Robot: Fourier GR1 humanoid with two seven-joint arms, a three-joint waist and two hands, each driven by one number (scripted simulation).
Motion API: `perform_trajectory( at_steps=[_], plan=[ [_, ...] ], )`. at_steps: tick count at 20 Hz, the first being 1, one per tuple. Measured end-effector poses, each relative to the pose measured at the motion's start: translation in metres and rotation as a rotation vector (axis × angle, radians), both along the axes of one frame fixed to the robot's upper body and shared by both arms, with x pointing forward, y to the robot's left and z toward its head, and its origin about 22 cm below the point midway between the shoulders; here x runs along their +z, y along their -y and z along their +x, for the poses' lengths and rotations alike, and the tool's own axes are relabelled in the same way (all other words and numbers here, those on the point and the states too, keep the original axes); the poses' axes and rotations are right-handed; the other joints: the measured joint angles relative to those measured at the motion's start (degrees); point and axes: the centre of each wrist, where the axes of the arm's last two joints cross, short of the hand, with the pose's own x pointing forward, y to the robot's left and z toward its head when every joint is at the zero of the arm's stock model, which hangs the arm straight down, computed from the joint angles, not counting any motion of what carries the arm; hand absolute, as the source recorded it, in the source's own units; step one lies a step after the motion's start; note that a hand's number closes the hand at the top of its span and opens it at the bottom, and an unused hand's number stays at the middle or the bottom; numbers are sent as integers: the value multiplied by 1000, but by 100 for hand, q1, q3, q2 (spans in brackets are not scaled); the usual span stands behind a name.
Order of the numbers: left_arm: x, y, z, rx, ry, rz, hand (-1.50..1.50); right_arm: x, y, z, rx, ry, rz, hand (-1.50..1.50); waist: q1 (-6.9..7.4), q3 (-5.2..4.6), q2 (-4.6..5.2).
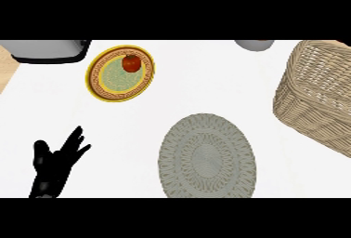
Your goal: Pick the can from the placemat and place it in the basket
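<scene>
Basket (pixel 316 97) cut off; placemat (pixel 207 157) holds nothing.

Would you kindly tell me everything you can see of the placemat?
The placemat is a grey-green oval of woven-looking material with ringed, lacy patterning around a plainer centre. It lies flat on the white counter, low in the view, its lower end cut off by the frame. Nothing rests on it; no can shows there. The basket sits apart, up to its right.

A rough woven wicker basket (pixel 312 97), a matt woven placemat (pixel 207 158), a smooth white counter (pixel 205 79).
</scene>
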Motion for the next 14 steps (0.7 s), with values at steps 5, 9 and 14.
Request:
perform_trajectory(
  at_steps=[5, 9, 14],
  plan=[
    [1, 4, -1, -10, 6, -7, 0, -10, 36, 9, -18, -30, 38, 150, 22, -2, 8],
    [0, 4, 0, -6, 3, -2, 0, -35, 59, 15, -20, 0, 117, 150, 32, 2, 14],
    [-2, 3, 1, -6, 3, 4, 0, -65, 86, 17, -22, 52, 201, 150, 33, 9, 8]
  ],
)
